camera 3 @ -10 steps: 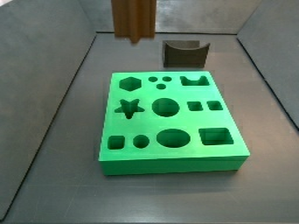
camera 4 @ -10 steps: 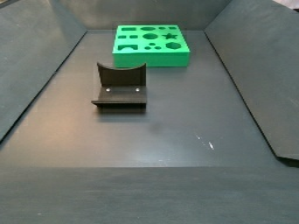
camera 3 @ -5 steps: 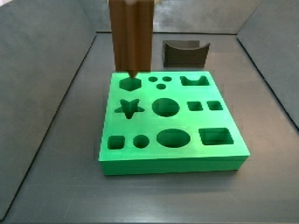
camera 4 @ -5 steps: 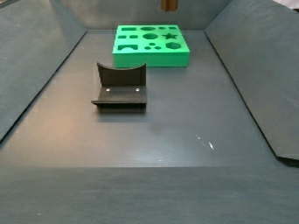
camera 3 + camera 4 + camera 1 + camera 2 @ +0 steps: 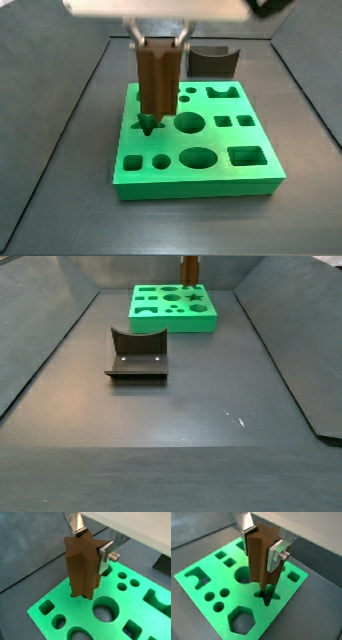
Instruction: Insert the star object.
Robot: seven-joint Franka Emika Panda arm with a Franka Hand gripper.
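My gripper [image 5: 89,546] is shut on the star object [image 5: 81,567], a tall dark-brown ridged peg, and holds it upright over the green block [image 5: 201,180]. In a side view the peg [image 5: 155,82] has its lower tip at the star-shaped hole [image 5: 146,125] on the block's left side. In a wrist view the peg [image 5: 259,559] ends right at the star hole [image 5: 267,598]; whether the tip is inside it I cannot tell. In a side view only the peg's lower part [image 5: 190,270] shows above the green block [image 5: 173,308] at the far end.
The dark fixture stands behind the green block [image 5: 211,60] and shows mid-floor in a side view [image 5: 136,355]. The block has several other shaped holes, such as a hexagon [image 5: 241,621] and a large round one [image 5: 102,610]. Grey sloping walls bound the floor.
The peg has come down and forward from above the block's back-left corner to the star hole. The gripper's body has come into view at the top of a side view.
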